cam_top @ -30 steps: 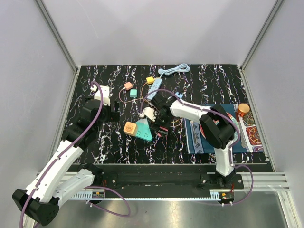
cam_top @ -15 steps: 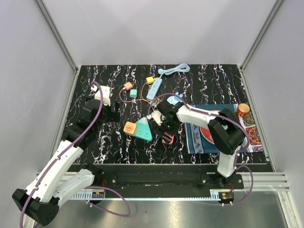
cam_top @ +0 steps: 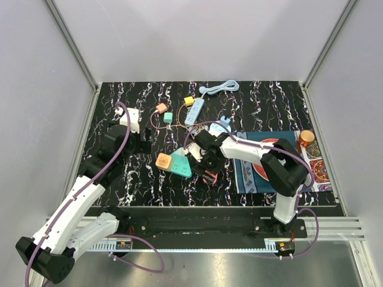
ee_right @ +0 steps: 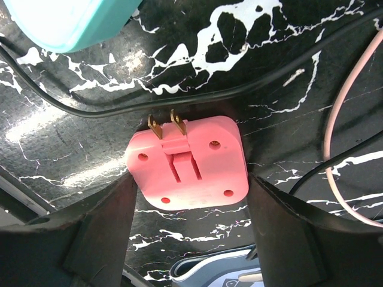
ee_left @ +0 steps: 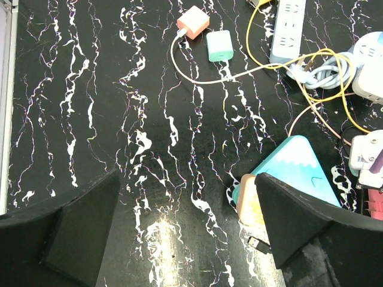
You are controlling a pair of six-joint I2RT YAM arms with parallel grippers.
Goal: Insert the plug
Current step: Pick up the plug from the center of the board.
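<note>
A pink plug (ee_right: 188, 161) lies on the black marbled table, screw-hole face and two brass prongs toward the right wrist camera. My right gripper (ee_right: 190, 179) straddles it, a finger (ee_right: 102, 239) at each side, and it is closing on the plug. From above the plug (cam_top: 209, 177) sits just right of the teal triangular power strip (cam_top: 179, 162), under my right gripper (cam_top: 206, 167). An orange plug (cam_top: 163, 160) sits in the strip's left end. My left gripper (ee_left: 191, 221) hangs wide open over bare table left of the strip (ee_left: 296, 170), holding nothing.
A white power strip (cam_top: 195, 110) with a coiled blue cord lies at the back, with pink (cam_top: 161, 108), teal (cam_top: 168, 117) and yellow (cam_top: 188, 100) adapters and loose cables around it. A patterned mat (cam_top: 245, 173) and an orange cup (cam_top: 307, 137) are on the right.
My right gripper has moved right and toward the near edge, away from the teal strip's side, with the pink plug beneath it. The left arm has not moved.
</note>
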